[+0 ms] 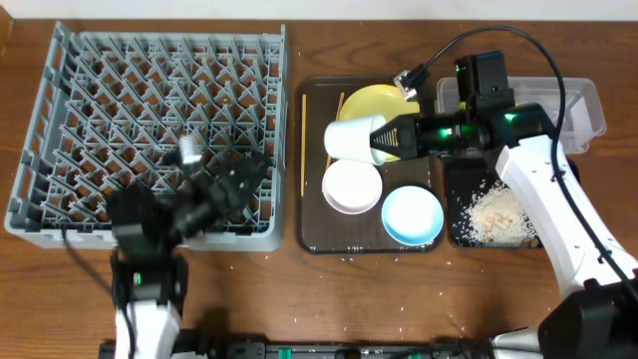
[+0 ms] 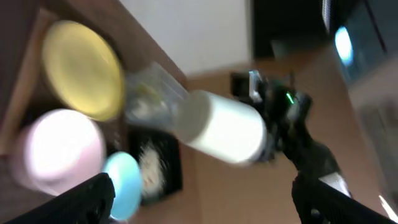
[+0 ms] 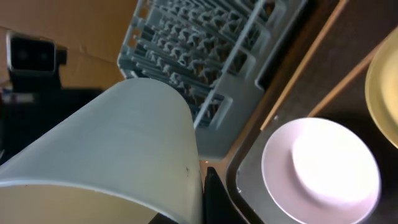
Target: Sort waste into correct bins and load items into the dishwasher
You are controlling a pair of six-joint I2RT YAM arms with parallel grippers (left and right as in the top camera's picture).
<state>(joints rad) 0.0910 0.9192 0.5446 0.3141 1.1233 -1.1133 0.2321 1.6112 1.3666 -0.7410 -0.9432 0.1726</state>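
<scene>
Saw left gripper (image 1: 244,178) spread open over large grey pegged plastic dish rack (image 1: 150,80), lower left. At centre, found small white cup (image 1: 351,138) sideways above dark brown tray (image 1: 317,214), clamped by right gripper (image 1: 384,138). Judged light, stiff, smooth, slippery; best held at rim.

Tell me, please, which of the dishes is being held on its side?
The small white cup: the right gripper holds it sideways above the brown tray, whereas the white bowl, light blue bowl and yellow plate sit flat on it.

A dark brown serving tray (image 1: 316,217) rests on the wooden table (image 1: 299,299).
</scene>
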